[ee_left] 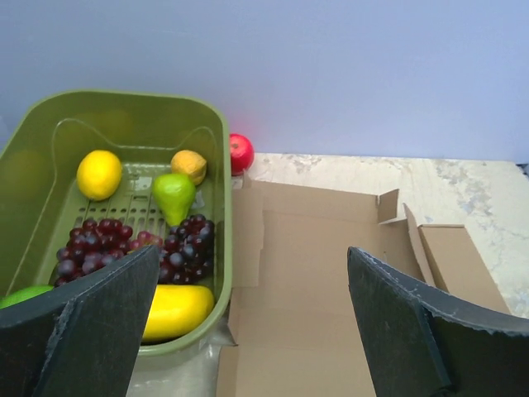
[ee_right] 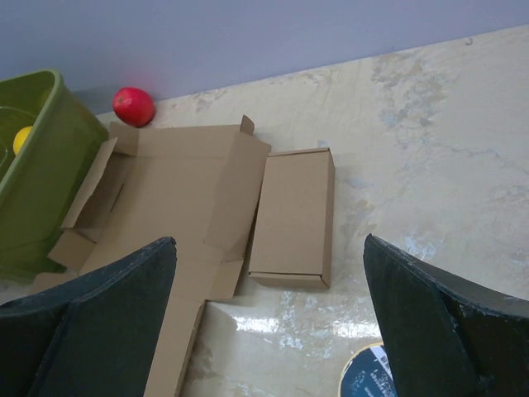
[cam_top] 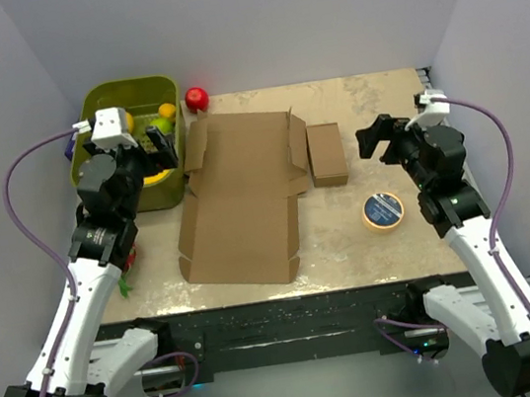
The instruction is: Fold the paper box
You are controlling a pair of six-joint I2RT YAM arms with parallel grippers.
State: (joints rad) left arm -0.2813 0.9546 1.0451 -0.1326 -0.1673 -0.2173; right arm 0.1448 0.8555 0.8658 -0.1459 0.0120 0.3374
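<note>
The paper box lies as a flat brown cardboard sheet with flaps and crease lines in the middle of the table. It also shows in the left wrist view and the right wrist view. My left gripper is open and empty, raised over the sheet's far left edge beside the green bin. My right gripper is open and empty, raised to the right of the sheet and of the small box. Neither gripper touches the cardboard.
A small closed brown cardboard box lies against the sheet's right flaps. A green bin of toy fruit stands at the far left. A red apple sits by the back wall. A tape roll lies at the right.
</note>
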